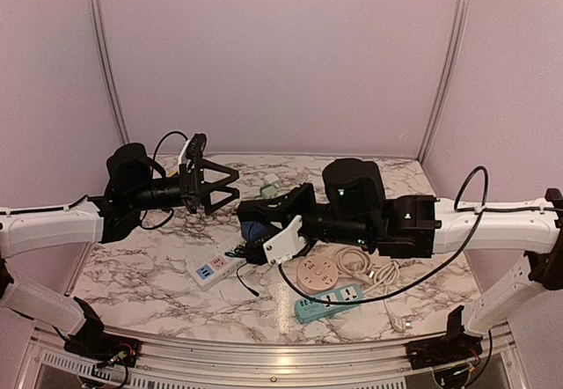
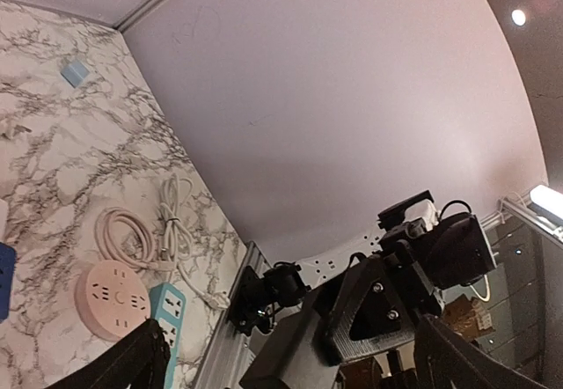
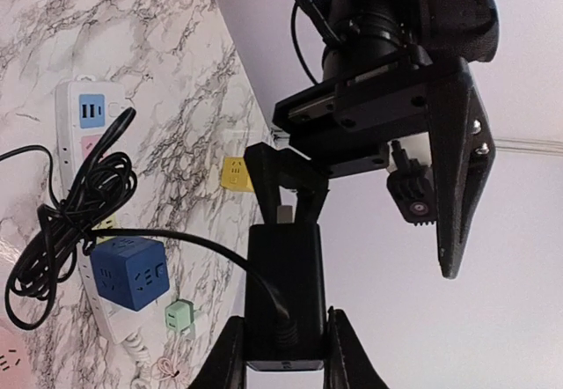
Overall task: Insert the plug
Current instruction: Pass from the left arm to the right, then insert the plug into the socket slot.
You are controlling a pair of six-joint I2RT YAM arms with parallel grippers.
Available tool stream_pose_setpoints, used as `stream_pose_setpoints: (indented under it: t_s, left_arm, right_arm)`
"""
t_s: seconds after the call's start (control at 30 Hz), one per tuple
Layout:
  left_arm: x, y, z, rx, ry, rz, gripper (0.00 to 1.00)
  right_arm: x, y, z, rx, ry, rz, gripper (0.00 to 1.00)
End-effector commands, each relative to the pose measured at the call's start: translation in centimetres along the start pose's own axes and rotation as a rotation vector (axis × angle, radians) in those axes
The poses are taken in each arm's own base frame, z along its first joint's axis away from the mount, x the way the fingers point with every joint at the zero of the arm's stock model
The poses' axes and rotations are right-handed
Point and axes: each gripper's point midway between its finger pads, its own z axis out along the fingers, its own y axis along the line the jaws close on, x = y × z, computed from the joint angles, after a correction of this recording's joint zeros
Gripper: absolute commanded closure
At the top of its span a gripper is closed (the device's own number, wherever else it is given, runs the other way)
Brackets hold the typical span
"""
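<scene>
The plug (image 3: 283, 283) is a black block adapter with metal prongs at its top end and a black cable (image 3: 62, 222) trailing down to the table. My right gripper (image 3: 283, 319) is shut on its lower sides and holds it in the air above the blue cube socket (image 1: 257, 231). My left gripper (image 1: 230, 187) hovers just left of it, facing it, jaws spread wide with nothing between them. One left finger (image 3: 457, 169) stands well off to the plug's side. In the left wrist view the left gripper (image 2: 290, 354) shows only its two finger ends, far apart.
A white power strip (image 1: 211, 268) with blue and pink sockets lies at front left. A round pink socket (image 1: 317, 275), a teal strip (image 1: 330, 301) and coiled white cord (image 1: 369, 270) lie under the right arm. A small green cube (image 1: 268, 191) and a yellow adapter (image 3: 235, 173) sit further back.
</scene>
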Motion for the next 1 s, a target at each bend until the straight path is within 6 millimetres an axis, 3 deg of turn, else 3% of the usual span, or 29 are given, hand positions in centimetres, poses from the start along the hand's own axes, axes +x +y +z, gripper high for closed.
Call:
stream_pose_setpoints:
  t_s: [0.0,0.17,0.4,0.63,0.97]
  left_arm:
    - [-2.0,3.2,-4.2,-0.325,-0.082,0.145,0.01]
    - [-2.7,7.1,-10.2,-0.643,-0.186,0.155,0.01]
    - [-0.6,10.4,-15.0,-0.81,-0.264,0.082,0.01]
    - [0.5,10.6,-17.1,-0.872,-0.297,0.101,0.01]
    - [2.8,14.8,-18.6,-0.979,-0.272,0.069,0.01]
  right_arm:
    - [-0.8,2.7,1.3,-0.256,0.017,0.155,1.0]
    - [-1.2,4.5,3.6,-0.445,0.071,0.213,1.0]
    - [-1.4,6.6,7.6,-0.597,0.137,0.211,1.0]
    - [0.3,9.9,11.3,-0.701,0.245,0.162,1.0]
    - [3.4,12.3,14.1,-0.726,0.365,0.147,1.0]
